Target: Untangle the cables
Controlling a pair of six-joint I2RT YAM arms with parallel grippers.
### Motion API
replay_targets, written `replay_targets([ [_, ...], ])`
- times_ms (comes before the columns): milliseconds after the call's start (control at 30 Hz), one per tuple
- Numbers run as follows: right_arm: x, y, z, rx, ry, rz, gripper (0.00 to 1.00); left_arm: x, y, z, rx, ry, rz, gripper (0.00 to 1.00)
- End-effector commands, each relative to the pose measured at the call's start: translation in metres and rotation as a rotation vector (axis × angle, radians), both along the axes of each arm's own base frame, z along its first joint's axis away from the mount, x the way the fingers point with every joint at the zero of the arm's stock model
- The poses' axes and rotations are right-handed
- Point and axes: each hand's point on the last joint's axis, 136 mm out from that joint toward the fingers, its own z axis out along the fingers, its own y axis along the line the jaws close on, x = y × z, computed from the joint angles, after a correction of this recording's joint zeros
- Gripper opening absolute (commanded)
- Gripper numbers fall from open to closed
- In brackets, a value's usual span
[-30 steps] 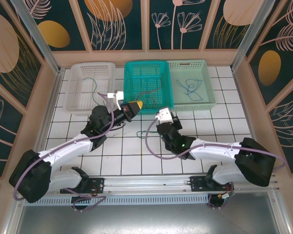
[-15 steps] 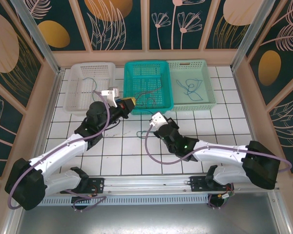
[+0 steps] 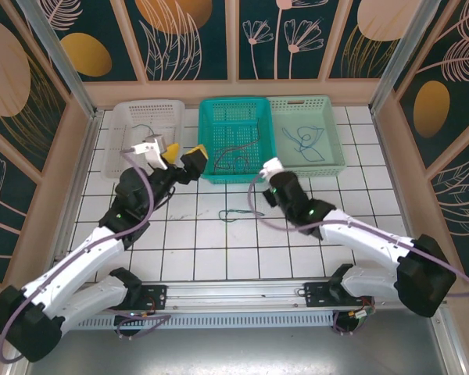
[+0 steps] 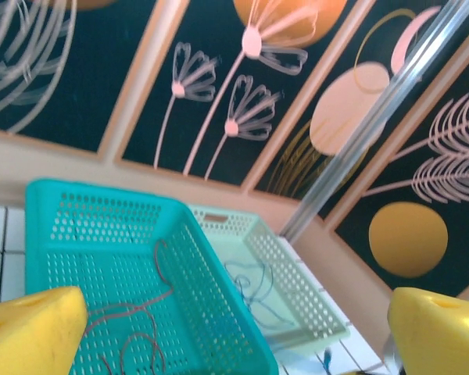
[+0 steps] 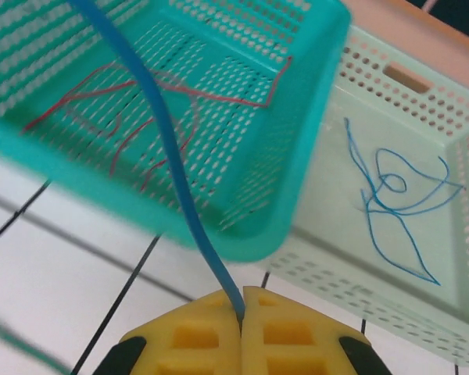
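Right hand (image 5: pixel 241 301) pinches a thin blue wire (image 5: pixel 168 148); left hand (image 3: pixel 184 155) stands open near the teal perforated plastic basket (image 3: pixel 234 102).

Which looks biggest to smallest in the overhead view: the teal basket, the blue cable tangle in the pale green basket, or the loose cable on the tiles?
1. teal basket, clearly largest
2. blue cable tangle
3. loose cable, only narrowly smaller in spread; those two are close

teal basket (image 3: pixel 233 102), red cable (image 5: pixel 219 97), blue cable (image 5: pixel 166 141)
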Motion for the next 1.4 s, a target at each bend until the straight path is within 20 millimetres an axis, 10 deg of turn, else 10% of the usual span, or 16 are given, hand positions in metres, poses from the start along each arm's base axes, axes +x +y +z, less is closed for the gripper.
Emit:
replay_targets([
  [0, 0.01, -0.005, 0.011, 0.184, 0.116, 0.008, 0.0, 0.004, 0.011, -0.023, 0.077, 0.035, 0.063, 0.99],
  [300, 0.071, -0.069, 0.005, 0.421, 0.27, -0.201, 0.0, 0.004, 0.006, -0.049, 0.075, 0.089, 0.037, 0.99],
  [500, 0.104, -0.122, -0.053, 0.527, 0.503, -0.398, 0.0, 0.003, 0.005, -0.061, 0.097, 0.114, 0.028, 0.99],
  [767, 0.12, -0.129, -0.1, 0.469, 0.647, -0.478, 0.01, 0.004, 0.005, -0.069, 0.108, 0.133, 0.03, 0.99],
  [1033, 0.132, -0.127, -0.076, 0.537, 0.574, -0.481, 0.49, 0.006, 0.002, -0.076, 0.119, 0.154, 0.021, 0.98],
  [1367, 0.124, -0.111, -0.001, 0.596, 0.373, -0.37, 0.56, 0.008, -0.012, -0.131, 0.225, 0.297, -0.044, 0.98],
])
